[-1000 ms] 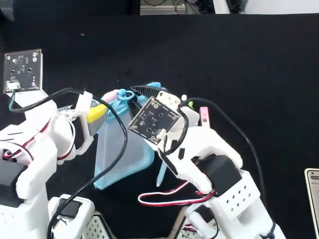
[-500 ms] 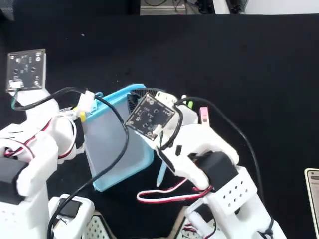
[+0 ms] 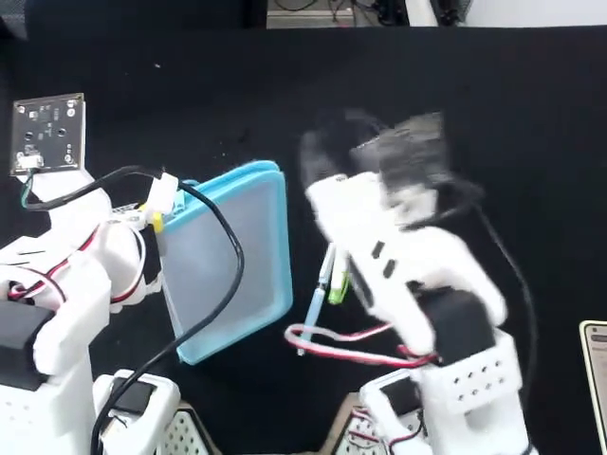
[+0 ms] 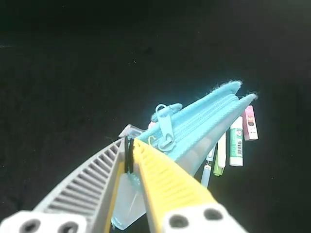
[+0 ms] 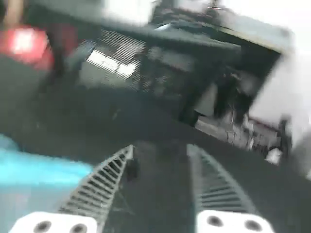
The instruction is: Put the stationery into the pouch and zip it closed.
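my right gripper (image 5: 160, 150), jaws apart and empty, has swung up and away from the pouch (image 3: 228, 265). my left gripper (image 4: 130, 145) stays clamped on the pouch's corner, beside the zip pull (image 4: 165, 128). the stationery (image 4: 235, 141) lies outside, just beside the pouch, so filling looks undone. black cloth (image 3: 493, 104) lies under the pouch; cables (image 3: 379, 11) sit well beyond it, past the cloth's far edge.

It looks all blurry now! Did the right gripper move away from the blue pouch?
Yes. The right gripper has swung off the pouch, farther across the table and toward the white card at its edge.
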Robot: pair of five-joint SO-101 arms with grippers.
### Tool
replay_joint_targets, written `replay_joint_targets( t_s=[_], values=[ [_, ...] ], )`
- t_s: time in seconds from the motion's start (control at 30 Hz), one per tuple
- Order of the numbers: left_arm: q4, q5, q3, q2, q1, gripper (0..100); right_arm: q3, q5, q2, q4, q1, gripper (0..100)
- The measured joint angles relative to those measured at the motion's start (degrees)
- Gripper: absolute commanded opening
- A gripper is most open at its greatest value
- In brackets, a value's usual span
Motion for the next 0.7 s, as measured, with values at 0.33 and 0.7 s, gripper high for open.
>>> replay_joint_targets(
  t_s=[0.33,0.7],
  values=[
    [0.09,-3.08,0.0,0.0,0.0,3,1.14,16.0,5.8,21.36,-9.41,24.3],
    [0.09,-3.25,0.09,0.0,0.0,3,3.43,12.92,-0.88,16.35,-7.21,24.0]
  ],
)
